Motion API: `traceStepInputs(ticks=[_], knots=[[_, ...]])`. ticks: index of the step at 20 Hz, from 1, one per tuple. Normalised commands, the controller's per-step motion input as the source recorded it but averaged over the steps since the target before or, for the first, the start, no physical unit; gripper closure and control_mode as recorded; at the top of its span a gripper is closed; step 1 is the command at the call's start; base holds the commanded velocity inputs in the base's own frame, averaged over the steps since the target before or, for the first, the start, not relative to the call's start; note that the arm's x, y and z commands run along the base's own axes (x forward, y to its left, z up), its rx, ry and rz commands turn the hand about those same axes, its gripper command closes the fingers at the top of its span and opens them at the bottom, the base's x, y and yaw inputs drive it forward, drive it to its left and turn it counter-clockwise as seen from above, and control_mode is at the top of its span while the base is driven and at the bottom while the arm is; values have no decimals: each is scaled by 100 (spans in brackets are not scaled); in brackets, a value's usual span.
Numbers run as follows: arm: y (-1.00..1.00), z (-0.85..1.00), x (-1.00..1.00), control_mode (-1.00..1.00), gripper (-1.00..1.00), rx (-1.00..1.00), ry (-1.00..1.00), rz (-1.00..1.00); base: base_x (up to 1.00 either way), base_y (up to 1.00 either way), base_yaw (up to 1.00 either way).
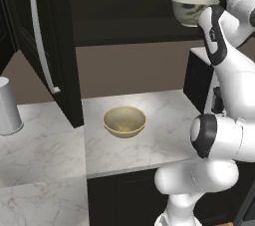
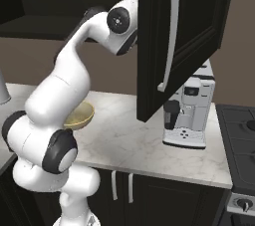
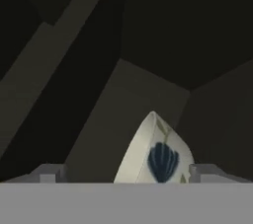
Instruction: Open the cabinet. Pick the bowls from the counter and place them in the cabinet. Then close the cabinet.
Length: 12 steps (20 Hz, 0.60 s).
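Claw [image 3: 126, 171] fingers stand spread, one to each side of the off-white bowl [image 1: 191, 11], and I cannot tell whether either pad touches it; going by that spread it reads as let go, not clenched. In the hand view the bowl shows between the tips, tilted edge-on with its blue shell mark facing the camera, the dark cabinet [image 2: 184, 26] interior beyond it. From the left base view the same bowl sits upright up at the cabinet's shelf level, just beside the robot's wrist; whether it rests fully on the shelf is hidden by the dark. So the bowl lies straight ahead of the claw, deeper into the cabinet, and any pull-out would have to run back along that line without dragging the rim.

Well below the cabinet, the tan-yellow bowl [image 1: 124, 120] rests on the bench [image 1: 149, 145], near the foot of the open left door. The arm reaches up steeply from its base, elbow bent, forearm aimed into the cabinet opening between the swung-out doors.
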Motion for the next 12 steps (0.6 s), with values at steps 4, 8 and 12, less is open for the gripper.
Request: traceStepInputs(ticks=[4,8,12], knots=[[88,-32,-100,-100,-100,0,-11,0,0,0,0],[100,-33,-100,-100,-100,-2,-10,0,0,0,0],[100,-10,-100,-100,-100,-5,-1,0,0,0,0]])
